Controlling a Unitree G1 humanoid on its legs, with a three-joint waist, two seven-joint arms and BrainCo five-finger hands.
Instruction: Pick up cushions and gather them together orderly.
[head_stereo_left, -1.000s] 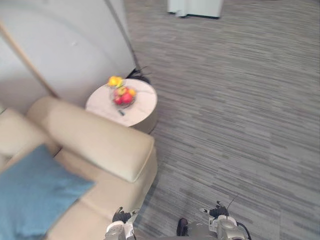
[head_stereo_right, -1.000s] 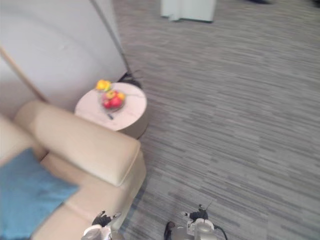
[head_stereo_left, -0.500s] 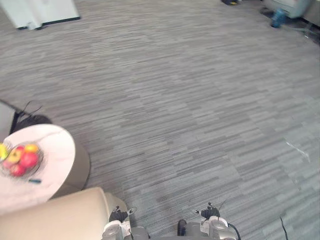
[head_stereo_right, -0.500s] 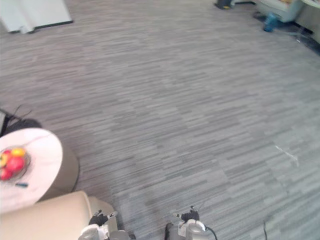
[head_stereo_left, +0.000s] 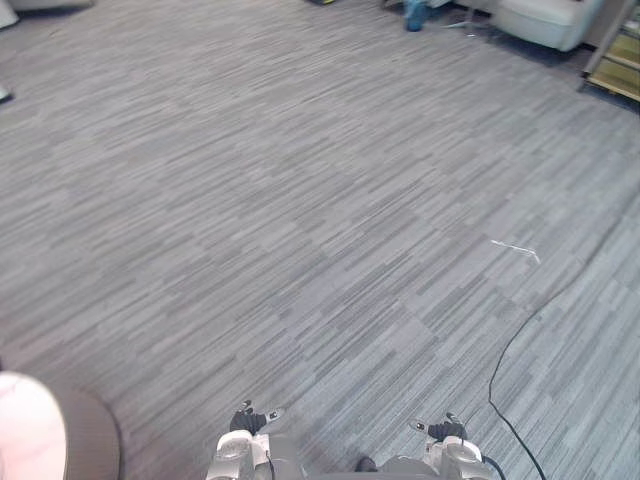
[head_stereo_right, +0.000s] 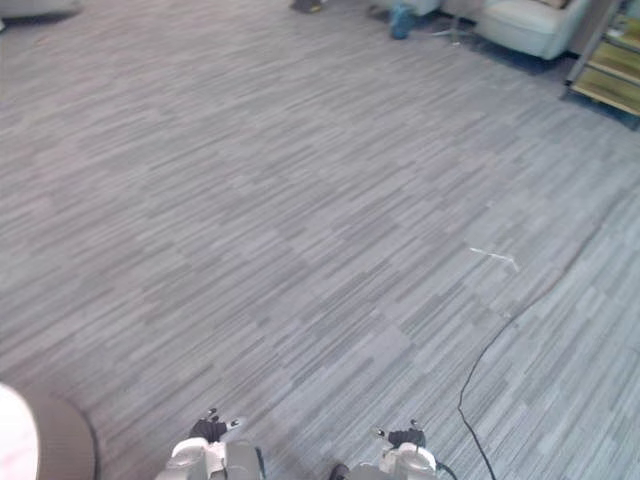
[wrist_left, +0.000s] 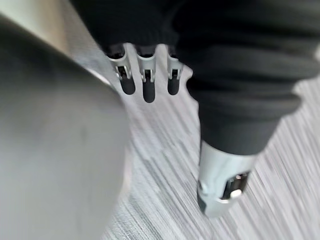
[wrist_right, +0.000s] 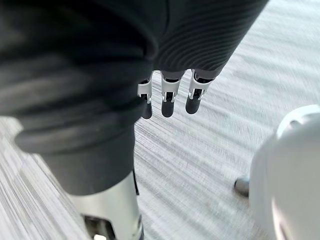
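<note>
My left hand (wrist_left: 146, 84) hangs over the grey carpet with its fingers straight and its thumb (wrist_left: 220, 186) apart, holding nothing. My right hand (wrist_right: 168, 99) hangs the same way, fingers straight, thumb (wrist_right: 107, 215) apart and nothing in its grasp. Both eye views look out over a wide stretch of grey striped carpet (head_stereo_left: 300, 220).
The rim of a round side table (head_stereo_left: 28, 432) shows at the lower left corner. A pale armchair (head_stereo_left: 545, 18), a blue object (head_stereo_left: 415, 14) and a yellow wooden shelf (head_stereo_left: 622, 62) stand at the far right. A small white scrap (head_stereo_left: 515, 248) lies on the carpet.
The camera has swung to the right: the beige sofa, blue cushion and fruit bowl have slid out at the left, and only the table's rim stays. Both hands hang as before.
</note>
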